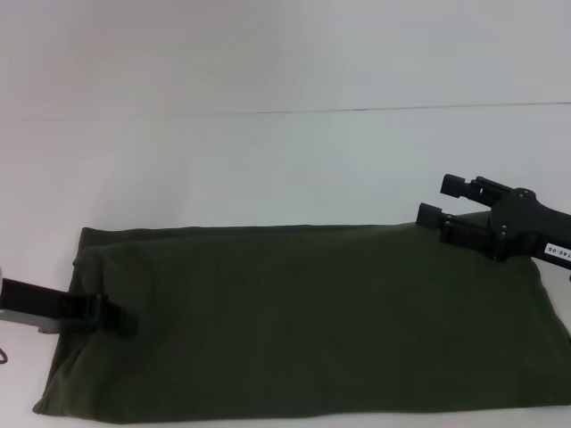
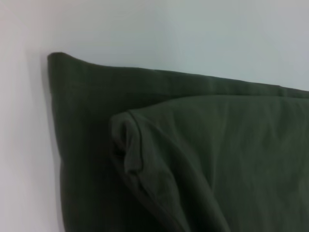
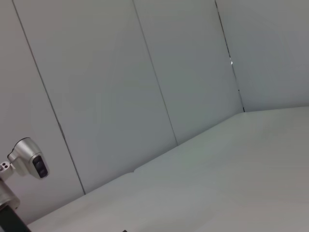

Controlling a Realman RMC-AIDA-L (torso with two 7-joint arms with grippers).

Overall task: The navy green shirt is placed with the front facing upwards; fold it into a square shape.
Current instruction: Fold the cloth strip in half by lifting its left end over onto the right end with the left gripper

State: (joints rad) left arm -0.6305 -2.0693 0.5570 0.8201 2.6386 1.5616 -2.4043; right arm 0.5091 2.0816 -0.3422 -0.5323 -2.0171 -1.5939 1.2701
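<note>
The navy green shirt (image 1: 303,321) lies flat on the table (image 1: 268,160), folded into a long band running left to right across the near part, with bare table behind it up to the wall (image 1: 268,45). The left tool (image 1: 111,314) sits at the shirt's left end, low over the cloth near its edge. The right tool (image 1: 442,201) is at the far right corner of the shirt, raised above it. In the left wrist view a folded-over layer lies on top of the lower layer, its rolled edge set in from the corner.
</note>
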